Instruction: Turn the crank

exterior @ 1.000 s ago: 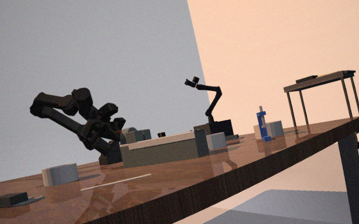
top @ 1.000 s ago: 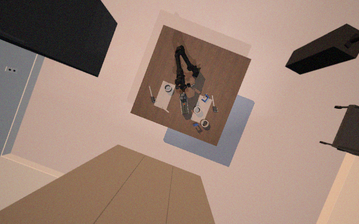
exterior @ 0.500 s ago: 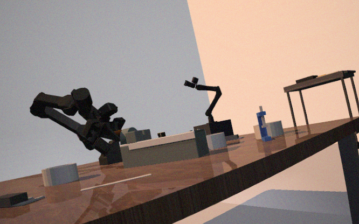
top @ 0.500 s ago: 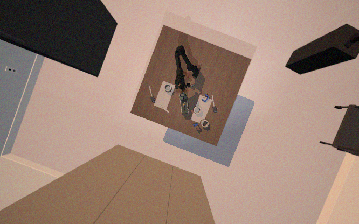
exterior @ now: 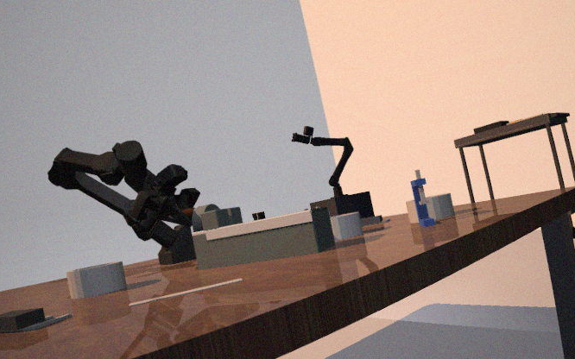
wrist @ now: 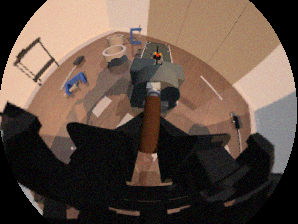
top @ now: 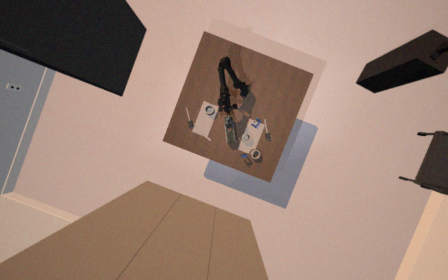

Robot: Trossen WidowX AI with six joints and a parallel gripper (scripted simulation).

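Note:
The grey-green machine (top: 231, 137) (exterior: 254, 249) (wrist: 156, 72) stands on the table, its long slide bed stretching away from the arm. My gripper (exterior: 186, 217) (wrist: 149, 115) is shut on the crank's brown handle (wrist: 151, 117), which runs between the fingers towards the machine's round hub. The slide's red pointer (top: 229, 130) (wrist: 157, 55) shows as a small bright spot over the bed. The brass zero marks are too small to tell from it, so I cannot tell whether they are level. The crank arm is mostly hidden by the handle and fingers.
A pale round pot (top: 210, 110) (exterior: 103, 280) stands on one side of the machine. Another pot (top: 245, 137) (exterior: 347, 225) and a blue clamp (top: 256, 122) (wrist: 75, 86) are on the other side. A thin pale strip (exterior: 187, 292) (wrist: 211, 87) lies beside the machine.

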